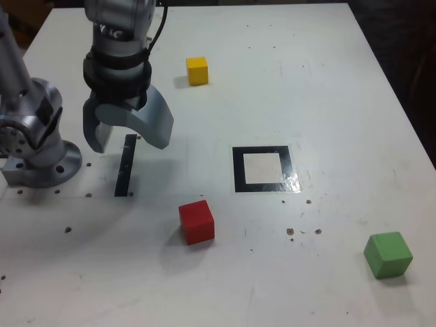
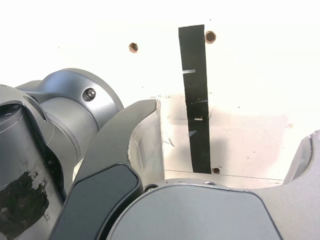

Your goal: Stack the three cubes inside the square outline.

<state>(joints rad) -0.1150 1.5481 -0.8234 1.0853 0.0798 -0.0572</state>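
1. the end effector (image 1: 126, 136) hung in the upper left of the exterior view, pointing down at the white desk (image 1: 327, 88), its two grey jaws spread wide apart with nothing between them.
2. a narrow black strip (image 1: 125, 165) lay on the desk directly below the jaws; in the wrist view the same strip (image 2: 196, 95) ran between the two jaws, and the end effector (image 2: 230, 150) was empty.
3. the yellow cube (image 1: 197, 70) sat in the upper middle of the exterior view, well apart from the other cubes.
4. the red cube (image 1: 196, 221) sat just below the frame's centre, near the lower left corner of the square outline (image 1: 262, 169) but not touching it.
5. the green cube (image 1: 387, 254) sat in the lower right of the exterior view, well away from the outline.
6. the square outline lay near the centre of the exterior view, its white middle bare.
7. the arm's grey base (image 1: 37, 146) stood at the left edge of the exterior view.
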